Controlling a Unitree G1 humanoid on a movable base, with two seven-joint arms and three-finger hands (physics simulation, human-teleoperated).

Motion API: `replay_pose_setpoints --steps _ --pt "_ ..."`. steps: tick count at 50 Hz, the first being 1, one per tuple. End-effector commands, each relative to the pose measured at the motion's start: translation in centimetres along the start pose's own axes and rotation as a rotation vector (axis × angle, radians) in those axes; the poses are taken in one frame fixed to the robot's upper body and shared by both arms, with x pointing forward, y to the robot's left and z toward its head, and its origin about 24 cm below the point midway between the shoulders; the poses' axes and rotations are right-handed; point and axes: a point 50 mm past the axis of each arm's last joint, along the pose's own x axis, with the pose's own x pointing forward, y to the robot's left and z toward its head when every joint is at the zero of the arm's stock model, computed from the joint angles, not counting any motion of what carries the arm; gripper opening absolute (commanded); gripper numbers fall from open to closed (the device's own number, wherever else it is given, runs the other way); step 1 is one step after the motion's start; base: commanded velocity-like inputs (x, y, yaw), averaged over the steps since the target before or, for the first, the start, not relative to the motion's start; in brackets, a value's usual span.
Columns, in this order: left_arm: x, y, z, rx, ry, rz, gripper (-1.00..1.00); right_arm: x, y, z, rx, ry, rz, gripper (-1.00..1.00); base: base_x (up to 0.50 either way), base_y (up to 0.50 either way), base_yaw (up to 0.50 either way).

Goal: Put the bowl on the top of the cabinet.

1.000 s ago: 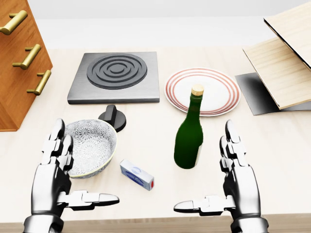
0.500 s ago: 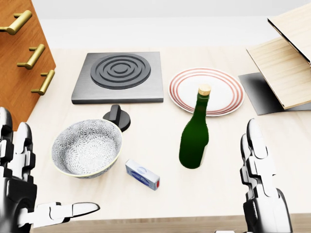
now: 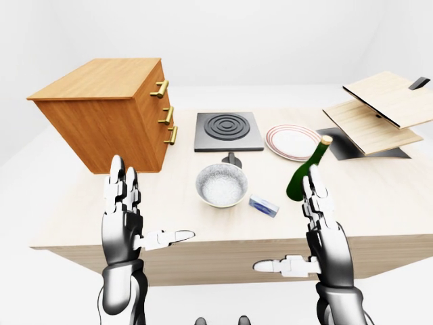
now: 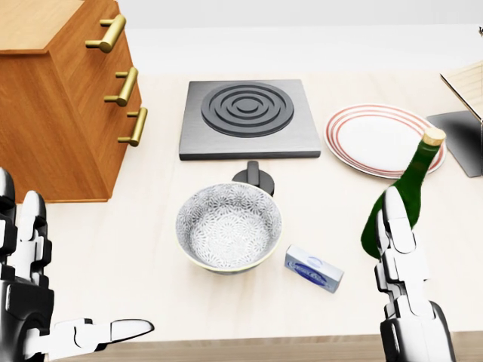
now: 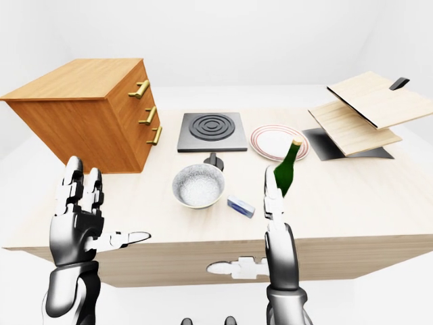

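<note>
Compared with the head view 0.5 s earlier, every tabletop thing sits further right and the cabinet fills more of the upper left; the whole picture shifts together, so the camera has moved, not the objects. 1 s earlier the left hand stood against the bowl's left side; now it is well apart from it.

Bowl: upright and empty on the table, near its lower edge in the head view, just below a black knob and the square burner plate. A small blue-and-white box lies just beside its lower right; the print on its label is too small to read.

Left hand and right hand: both flat, fingers held together and pointing up, thumbs turned inward, holding nothing. They flank the bowl at the table's near edge, probably squared up for a 2-handed approach.

Green bottle: leans just behind the right hand's fingertips in the head view; contact cannot be told. No label shows. It appears the likeliest thing to be knocked.

Cabinet: 3 brass handles face the burner plate; its flat top, the destination, is bare in the eye views.

Striped plate and wooden boards: well apart, not involved.
</note>
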Motion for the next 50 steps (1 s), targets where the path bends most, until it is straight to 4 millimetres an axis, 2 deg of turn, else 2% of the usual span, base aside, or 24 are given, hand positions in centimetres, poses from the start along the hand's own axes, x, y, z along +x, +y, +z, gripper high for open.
replay_pose_setpoints --steps 1,50 --pt "-0.01 -0.03 0.04 0.002 -0.001 -0.001 1.0 -0.04 0.02 0.08 -0.004 -0.003 0.002 1.0 0.0 0.5 0.0" --pt "-0.13 -0.1 0.11 0.0 -0.001 -0.008 1.0 -0.12 0.07 0.1 -0.005 -0.001 0.005 1.0 0.0 0.5 0.0"
